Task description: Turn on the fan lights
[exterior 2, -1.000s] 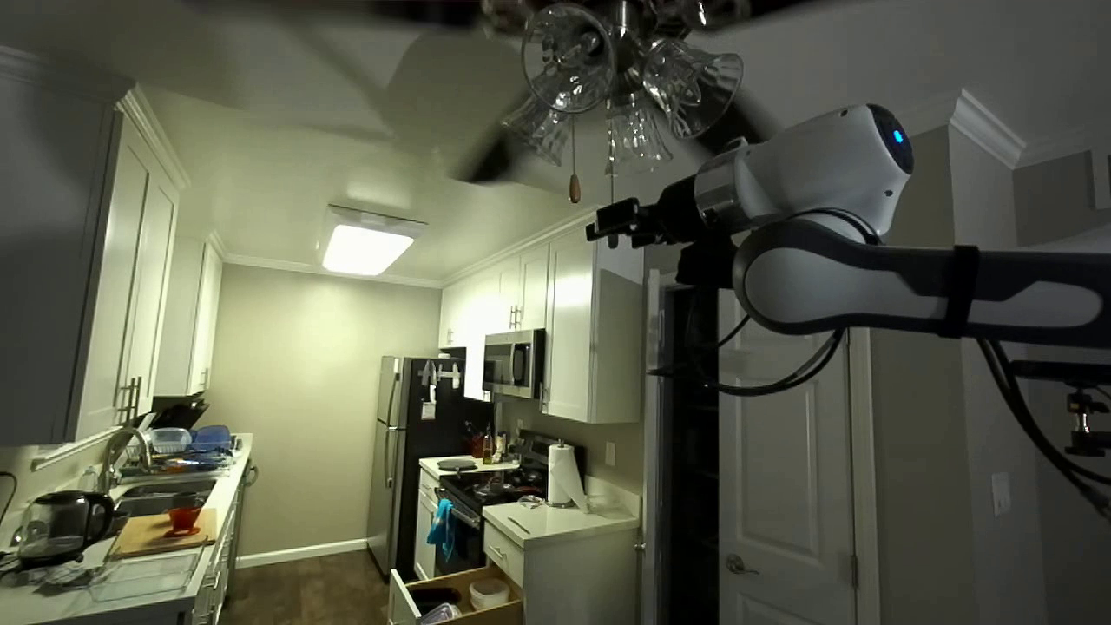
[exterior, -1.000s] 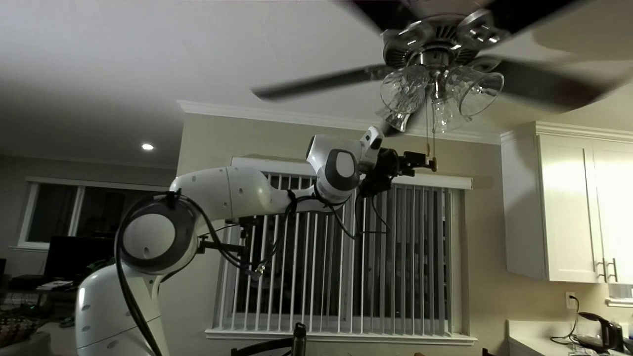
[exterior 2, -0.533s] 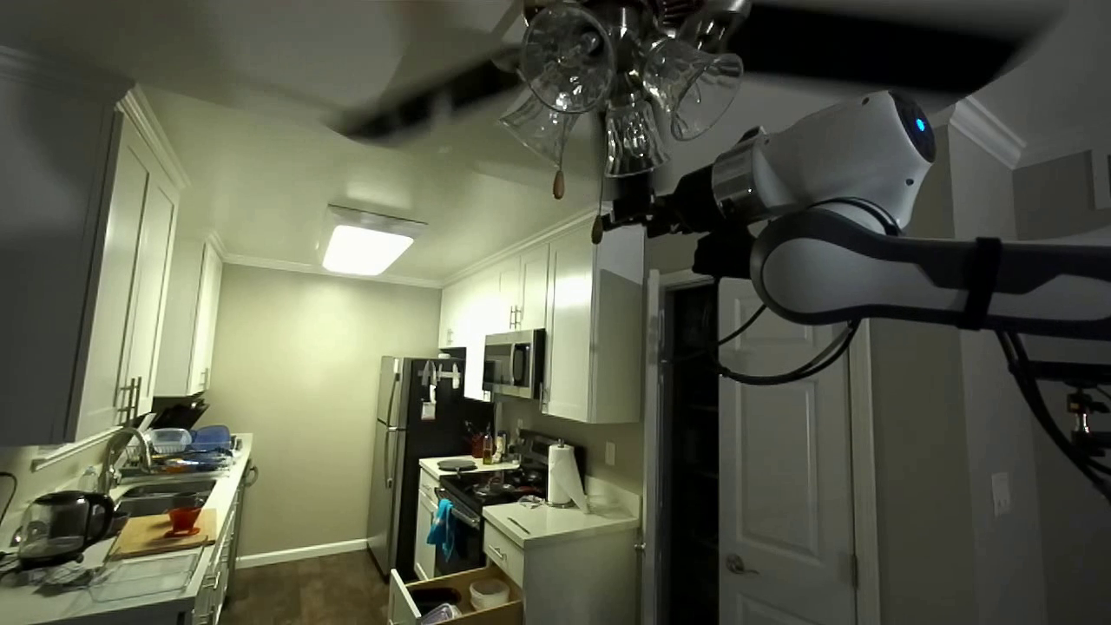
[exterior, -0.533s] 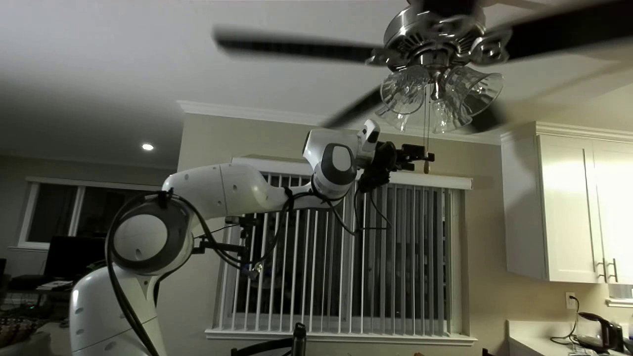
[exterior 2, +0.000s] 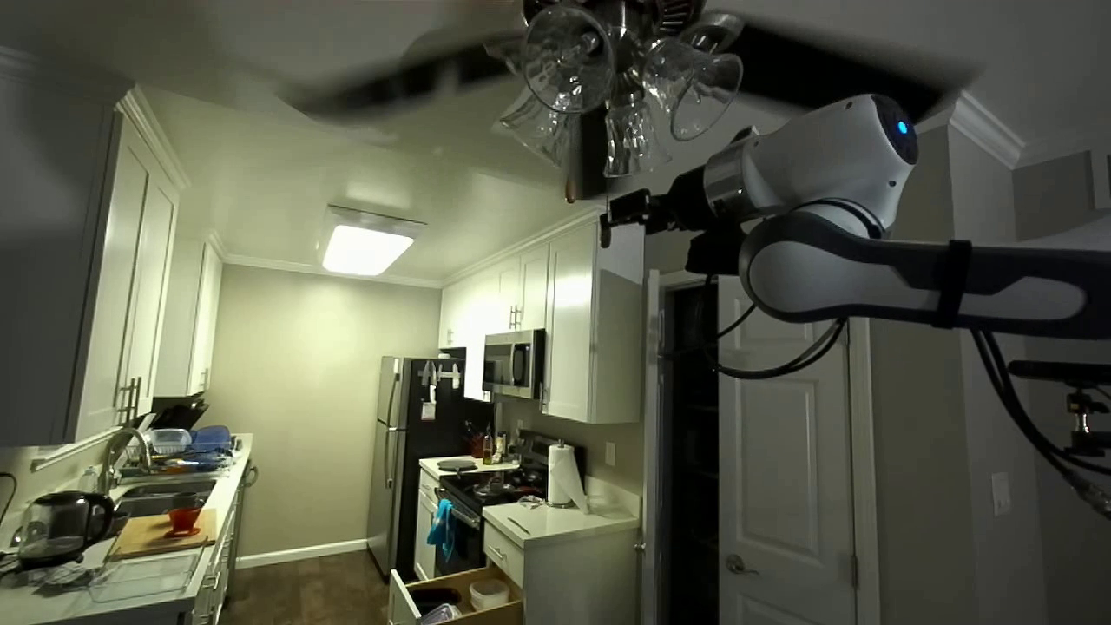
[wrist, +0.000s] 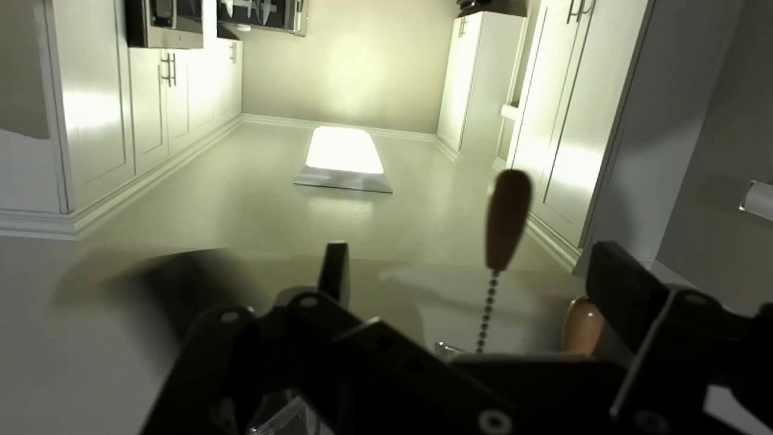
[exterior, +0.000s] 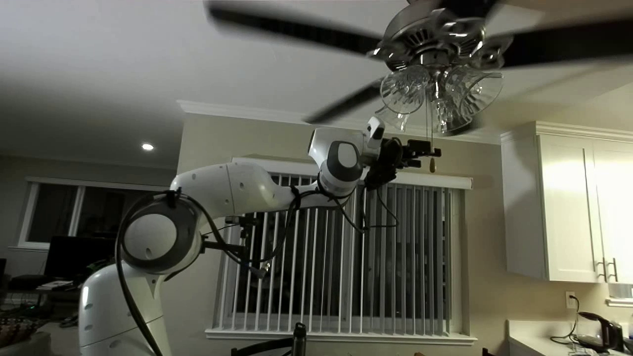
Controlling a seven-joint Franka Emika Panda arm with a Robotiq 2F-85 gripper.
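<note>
The fan lights [exterior: 405,90] are clear-looking glass bell shades under the shiny hub of the dark-bladed ceiling fan, unlit in both exterior views [exterior 2: 568,59]. Two pull chains with wooden pulls hang below. One wooden pull [wrist: 508,219] hangs with its bead chain [wrist: 486,308] between my open fingers in the wrist view, which is upside down; contact cannot be told. This pull shows just below the fingertips in an exterior view [exterior: 432,164]. The other wooden pull [wrist: 583,329] is beside the right finger, partly hidden; it also shows in an exterior view [exterior 2: 570,189]. My gripper [wrist: 477,272] is open.
The blurred fan blades [exterior: 296,29] sweep above my arm. A lit ceiling panel [exterior 2: 366,249] and white cabinets [exterior 2: 573,321] stand beyond in the kitchen. Window blinds [exterior: 336,257] are behind the arm in an exterior view.
My arm drew back and rose slightly, then came forward a little. The pulls swing. The fan blades have turned. The lights look unlit in all frames.
</note>
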